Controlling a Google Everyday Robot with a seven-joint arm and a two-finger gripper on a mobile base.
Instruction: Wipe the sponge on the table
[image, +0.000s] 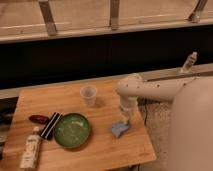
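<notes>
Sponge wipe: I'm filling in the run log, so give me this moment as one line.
gripper: shut on sponge | sponge: down on table, between green bowl and table edge | task: wipe in progress

No readable text anywhere; bottle (31, 150) label illegible.
</notes>
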